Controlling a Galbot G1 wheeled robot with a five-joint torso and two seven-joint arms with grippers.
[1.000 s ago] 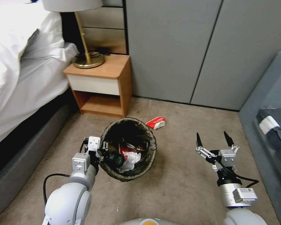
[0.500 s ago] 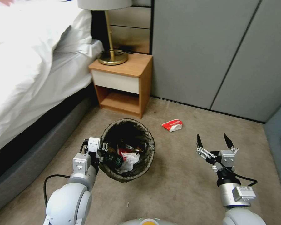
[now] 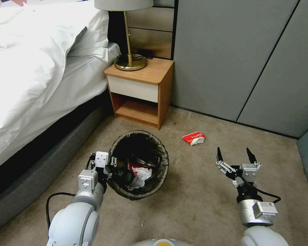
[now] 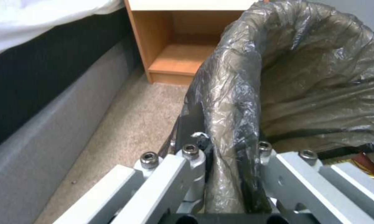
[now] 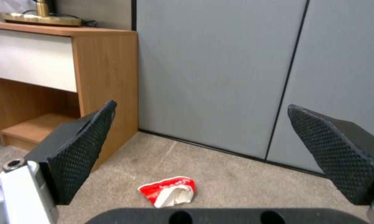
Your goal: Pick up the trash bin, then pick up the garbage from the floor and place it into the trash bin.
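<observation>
- The beige short-pile carpet floor (image 3: 195, 191) is flat and a little rough; it lies below both pairs of jaws.
- The small round trash bin (image 3: 139, 164) with a crinkled, glossy dark plastic bag folded over its rim is held at the near-left edge by the left gripper (image 4: 222, 155). Its jaws are narrow, one inside and one outside the rim, pinching bag and wall together. White tissue, red wrappers and a green bottle are already inside.
- The right gripper (image 3: 234, 154) hovers above the carpet with its jaws wide and nothing between them; the pads (image 5: 81, 149) are black with a fine grid texture.
- The crumpled red-and-white wrapper (image 3: 194, 138) lies on the carpet ahead of the open jaws, apart from them.
- Risk, in my judgement: the bag film is slippery, so the rim could slide out and the bin tip. The thin, flat wrapper could also slip away under the pads.
</observation>
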